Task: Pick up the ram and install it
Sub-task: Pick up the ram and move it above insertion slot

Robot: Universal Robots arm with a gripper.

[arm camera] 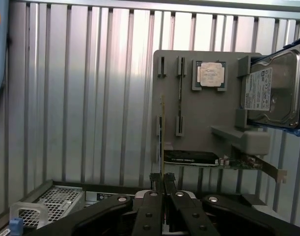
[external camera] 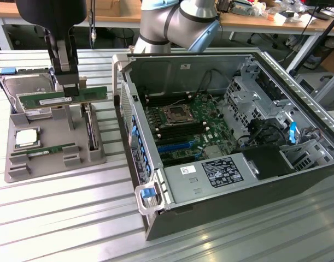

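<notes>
My gripper (external camera: 68,93) hangs over the grey parts holder (external camera: 57,131) at the exterior view's left, shut on the ram (external camera: 93,93). The ram is a long green stick with a white label, held level by its middle and lifted clear of the holder. In the wrist view the gripper (arm camera: 162,181) pinches the ram (arm camera: 162,132) edge-on, with the holder (arm camera: 204,118) below it. A second ram stick (external camera: 46,149) stays in its slot on the holder (arm camera: 180,96).
The holder also carries a processor (external camera: 25,137), a silver hard drive (external camera: 25,90) and an expansion card (external camera: 90,128). The open computer case (external camera: 298,82) lies at the exterior view's right, with its motherboard (external camera: 180,123) exposed. The table (external camera: 57,218) is ribbed metal.
</notes>
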